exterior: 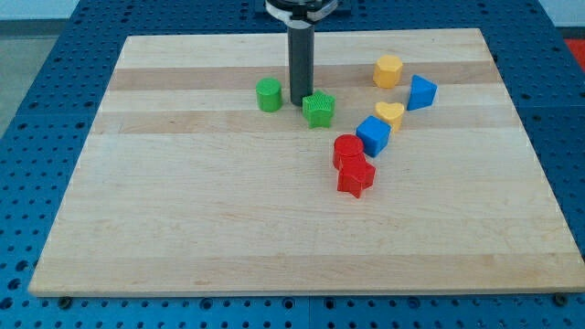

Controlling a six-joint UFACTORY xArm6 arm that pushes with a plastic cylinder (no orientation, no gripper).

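My tip rests on the wooden board in the upper middle of the view, between two green blocks. The green star-shaped block lies just to its right and slightly below, touching or nearly touching the rod. A green cylinder stands a short way to the tip's left, apart from it. Further right and lower sit a red cylinder and a red star block, pressed together.
A blue cube touches a yellow heart block right of the red pair. A yellow hexagonal block and a blue triangular block lie toward the upper right. Blue perforated table surrounds the board.
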